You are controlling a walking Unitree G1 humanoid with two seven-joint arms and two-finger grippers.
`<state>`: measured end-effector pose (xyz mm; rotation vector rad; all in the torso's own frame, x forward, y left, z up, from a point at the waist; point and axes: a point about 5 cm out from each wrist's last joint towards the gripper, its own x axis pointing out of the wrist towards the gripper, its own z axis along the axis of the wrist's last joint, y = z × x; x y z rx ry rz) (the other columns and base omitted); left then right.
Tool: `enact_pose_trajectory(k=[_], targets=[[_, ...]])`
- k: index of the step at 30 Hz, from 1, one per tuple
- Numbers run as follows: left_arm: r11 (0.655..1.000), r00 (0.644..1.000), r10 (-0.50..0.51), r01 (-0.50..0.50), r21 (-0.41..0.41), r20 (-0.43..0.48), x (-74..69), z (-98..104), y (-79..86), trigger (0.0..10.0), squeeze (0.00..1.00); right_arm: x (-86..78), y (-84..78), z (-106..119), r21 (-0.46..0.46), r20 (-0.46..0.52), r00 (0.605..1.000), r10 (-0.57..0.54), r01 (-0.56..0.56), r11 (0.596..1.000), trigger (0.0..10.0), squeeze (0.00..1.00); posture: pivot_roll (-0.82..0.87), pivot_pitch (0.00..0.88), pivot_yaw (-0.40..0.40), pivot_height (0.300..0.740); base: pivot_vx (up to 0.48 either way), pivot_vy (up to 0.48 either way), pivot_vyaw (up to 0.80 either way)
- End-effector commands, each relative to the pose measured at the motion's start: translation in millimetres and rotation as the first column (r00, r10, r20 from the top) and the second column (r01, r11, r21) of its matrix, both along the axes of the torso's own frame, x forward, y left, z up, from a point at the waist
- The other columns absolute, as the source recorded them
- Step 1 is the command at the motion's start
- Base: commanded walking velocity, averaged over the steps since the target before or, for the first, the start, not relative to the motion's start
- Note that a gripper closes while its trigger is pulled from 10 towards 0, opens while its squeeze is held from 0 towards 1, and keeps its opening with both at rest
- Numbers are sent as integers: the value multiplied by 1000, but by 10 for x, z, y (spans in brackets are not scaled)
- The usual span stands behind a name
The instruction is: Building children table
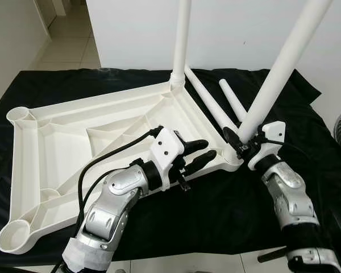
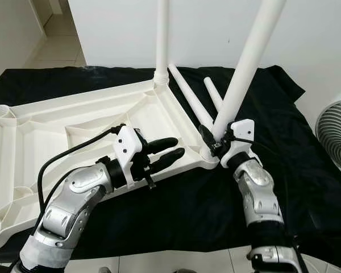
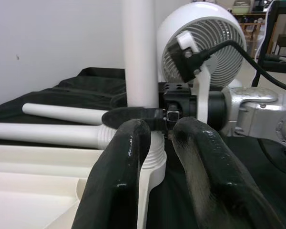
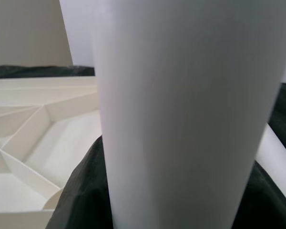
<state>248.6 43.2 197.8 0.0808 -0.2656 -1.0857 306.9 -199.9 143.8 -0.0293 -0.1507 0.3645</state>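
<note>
Upturned white tabletop [image 1: 102,142] lies underside-up on the black cloth [image 1: 216,210]. One leg [image 1: 182,40] already stands upright in the far corner socket. Right end effector [image 1: 242,143] is clamped on a second leg [image 1: 284,62] low down, its foot at the near-right corner socket [image 1: 234,162], the leg leaning away to the right instead of plumb. Left end effector [image 1: 202,154] sits just beside that corner over the tabletop rim, fingers [image 3: 119,167] slightly parted and gripping nothing. Two spare legs [image 1: 213,108] lie flat on the cloth behind the corner. A fan [image 3: 205,47] stands off to the right. Risks, as I judge them: with the leg tilted, the threaded end could cross-thread or jam in the socket; the long leg gives leverage against a low grip, so it may slip or twist; pushing sideways could slide the tabletop on the cloth, since nothing pins it down.
</note>
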Motion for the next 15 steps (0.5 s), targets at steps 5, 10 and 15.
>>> enact_pose_trajectory(k=[5,10,15], targets=[[999,999,46,-46,-17,8,5,34,14,10000,0,-130,33,-152,118,-48,999,-23,29,993,10000,0,-133,95,61,740,0,0,0],[999,999,45,-45,-20,12,21,49,10,10000,0,-127,120,77,92,53,999,-6,1,996,10000,0,-139,96,66,740,0,0,0],[999,999,45,-45,-20,14,29,52,9,10000,0,-117,136,104,89,58,998,0,-5,996,10000,0,-141,95,66,740,0,0,0]])
